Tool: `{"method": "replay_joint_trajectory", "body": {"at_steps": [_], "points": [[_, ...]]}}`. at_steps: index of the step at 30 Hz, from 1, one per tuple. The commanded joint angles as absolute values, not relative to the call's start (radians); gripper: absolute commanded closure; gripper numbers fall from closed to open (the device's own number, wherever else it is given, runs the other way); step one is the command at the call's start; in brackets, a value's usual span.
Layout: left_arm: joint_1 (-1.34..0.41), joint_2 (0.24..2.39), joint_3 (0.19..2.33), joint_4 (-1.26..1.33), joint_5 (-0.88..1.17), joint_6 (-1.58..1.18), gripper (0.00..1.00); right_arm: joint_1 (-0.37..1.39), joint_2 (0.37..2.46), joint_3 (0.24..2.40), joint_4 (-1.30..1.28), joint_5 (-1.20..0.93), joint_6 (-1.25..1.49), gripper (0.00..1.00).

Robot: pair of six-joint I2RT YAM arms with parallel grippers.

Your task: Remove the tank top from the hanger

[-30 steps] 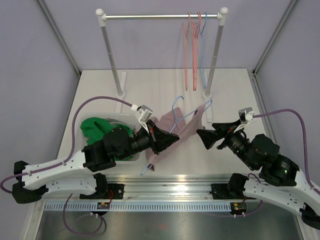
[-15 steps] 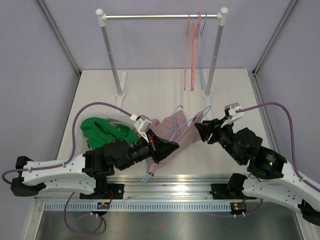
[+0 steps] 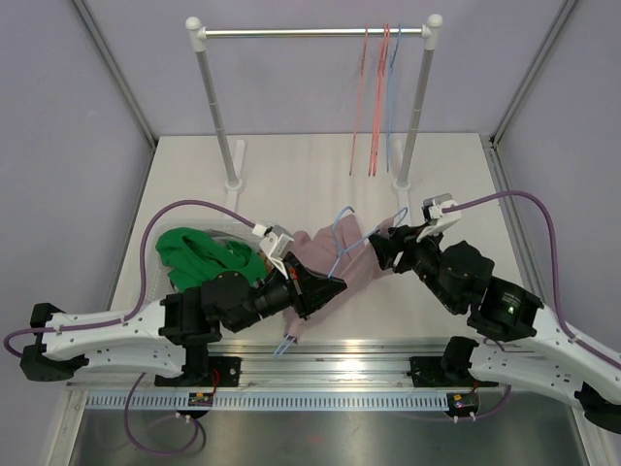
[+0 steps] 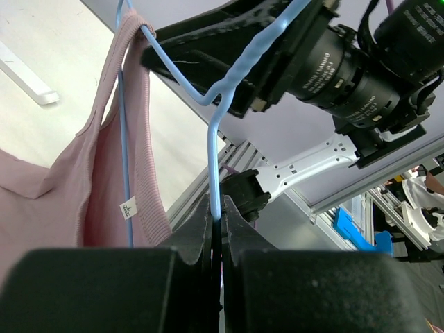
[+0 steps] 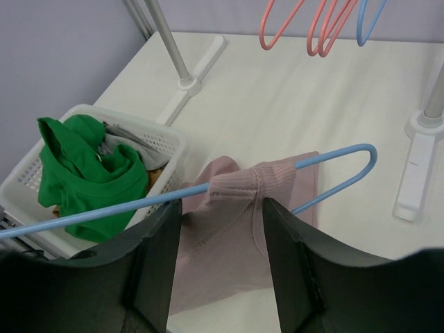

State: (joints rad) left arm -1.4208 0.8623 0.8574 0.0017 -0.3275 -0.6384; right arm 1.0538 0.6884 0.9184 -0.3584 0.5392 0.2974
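**A:** what's the left gripper (image 4: 216, 211) doing?

**B:** Fingers pinched together on the blue hanger (image 4: 214, 149). The wire comes up right out of the tips, clamped tight.

**A:** and the tank top (image 5: 232, 239)?

**B:** Pink one, not off yet. Its strap is looped over the hanger arm just past the left gripper, and the rest of it sags down onto the table. The right gripper (image 5: 223, 208) has its fingers spread wide with that strap sitting in the gap. Can't tell if either finger is actually touching the fabric.

**A:** anything else around?

**B:** A white basket (image 5: 139, 123) off to the left gripper's left, with a green garment (image 5: 76, 166) piled in it. Well beyond both grippers there's a rack (image 3: 310, 32) with a few bare pink and blue spare hangers (image 3: 376, 116) on the rail.
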Motion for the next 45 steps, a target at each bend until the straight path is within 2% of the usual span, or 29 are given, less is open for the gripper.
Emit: {"method": "replay_joint_trajectory", "body": {"at_steps": [1,3,6,7,9,17,21,27,32,34,37,40,42,45], "points": [[-1.430,0.830,0.856,0.113,-0.351,-0.652,1.00,1.057,0.753,0.963,-0.319,0.575,0.276,0.44],[-1.431,0.830,0.856,0.112,-0.350,-0.652,1.00,1.058,0.778,0.966,-0.318,0.589,0.275,0.47],[-1.431,0.827,0.854,0.107,-0.354,-0.652,1.00,1.058,0.792,0.966,-0.313,0.627,0.267,0.57],[-1.431,0.824,0.853,0.101,-0.363,-0.650,1.00,1.057,0.796,0.966,-0.314,0.641,0.265,0.79],[-1.431,0.821,0.854,0.081,-0.382,-0.649,1.00,1.055,0.795,0.966,-0.319,0.672,0.261,1.00],[-1.431,0.779,0.870,-0.087,-0.460,-0.647,1.00,1.039,0.782,0.957,-0.362,0.755,0.233,1.00],[-1.431,0.759,0.864,-0.147,-0.448,-0.640,1.00,0.936,0.788,0.969,-0.388,0.648,0.239,0.97],[-1.431,0.718,0.836,-0.138,-0.336,-0.601,1.00,0.712,0.880,1.017,-0.454,0.461,0.227,0.98],[-1.433,0.677,0.824,-0.175,-0.365,-0.598,1.00,0.600,0.962,1.034,-0.506,0.358,0.268,0.94],[-1.433,0.640,0.789,-0.141,-0.386,-0.597,1.00,0.589,0.969,1.016,-0.497,0.298,0.302,0.95],[-1.433,0.609,0.740,-0.023,-0.367,-0.549,1.00,0.588,0.950,0.965,-0.447,0.149,0.363,0.87],[-1.433,0.644,0.765,0.028,-0.351,-0.505,1.00,0.588,0.911,0.910,-0.384,0.020,0.405,0.87],[-1.433,0.664,0.775,0.098,-0.330,-0.459,1.00,0.588,0.888,0.875,-0.347,-0.052,0.428,0.98],[-1.434,0.699,0.788,0.241,-0.336,-0.376,1.00,0.588,0.833,0.838,-0.342,-0.139,0.456,1.00]]}}
